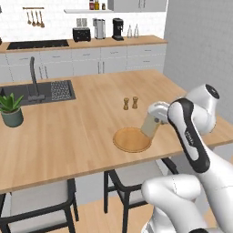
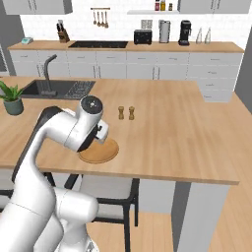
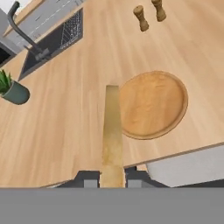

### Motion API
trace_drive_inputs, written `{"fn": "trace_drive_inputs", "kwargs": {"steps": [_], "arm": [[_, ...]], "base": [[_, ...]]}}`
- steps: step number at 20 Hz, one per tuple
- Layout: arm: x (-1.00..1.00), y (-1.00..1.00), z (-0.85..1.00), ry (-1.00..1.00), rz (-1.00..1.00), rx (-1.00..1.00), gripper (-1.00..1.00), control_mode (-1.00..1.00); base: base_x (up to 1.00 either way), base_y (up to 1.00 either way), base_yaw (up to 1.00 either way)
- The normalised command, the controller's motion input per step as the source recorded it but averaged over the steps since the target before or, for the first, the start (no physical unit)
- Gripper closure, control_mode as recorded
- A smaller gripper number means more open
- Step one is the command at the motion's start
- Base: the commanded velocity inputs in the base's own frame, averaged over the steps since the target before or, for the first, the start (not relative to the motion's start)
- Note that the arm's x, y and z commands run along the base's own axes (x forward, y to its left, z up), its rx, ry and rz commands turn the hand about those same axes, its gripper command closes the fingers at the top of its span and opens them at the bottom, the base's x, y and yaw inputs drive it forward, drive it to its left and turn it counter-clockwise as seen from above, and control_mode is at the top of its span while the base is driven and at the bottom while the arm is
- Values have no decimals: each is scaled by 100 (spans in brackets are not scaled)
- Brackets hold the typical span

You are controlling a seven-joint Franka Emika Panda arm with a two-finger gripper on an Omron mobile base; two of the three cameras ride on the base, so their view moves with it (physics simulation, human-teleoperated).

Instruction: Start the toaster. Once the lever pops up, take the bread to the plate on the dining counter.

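My gripper (image 3: 112,180) is shut on the bread (image 3: 112,131), a thin pale tan slice seen edge-on, sticking out from between the fingers. In the left base view the bread (image 1: 150,125) hangs tilted from the hand, just above the right rim of the plate (image 1: 129,140). The plate (image 3: 153,104) is round, tan and bare, near the front edge of the dining counter (image 1: 82,132). In the right base view the arm hides part of the plate (image 2: 101,151). The black toaster (image 1: 81,34) stands far off on the back counter.
Two small wooden shakers (image 1: 130,103) stand behind the plate. A dark sink with tap (image 1: 38,91) and a potted plant (image 1: 11,110) are at the island's left. Chairs (image 1: 38,205) sit under the near edge. A coffee machine (image 1: 118,29) stands next to the toaster.
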Motion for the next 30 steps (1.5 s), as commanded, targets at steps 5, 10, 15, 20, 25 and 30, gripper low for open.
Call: {"fn": "trace_drive_inputs", "kwargs": {"steps": [5, 10, 15, 20, 25, 30], "arm": [[59, -2, -54, 12, 0, 14, 100, -100], [59, 0, -41, 7, 0, 13, 100, -100], [56, 0, -41, 4, 0, 2, 100, -100], [54, 0, -37, 6, 0, 0, 100, -100], [50, 0, -33, 3, 0, 0, 100, -100], [34, 7, -31, 4, 5, 0, 100, -100]], "base": [[0, 0, 0], [0, 0, 0], [0, 0, 0], [0, 0, 0], [0, 0, 0], [0, 0, 0]]}}
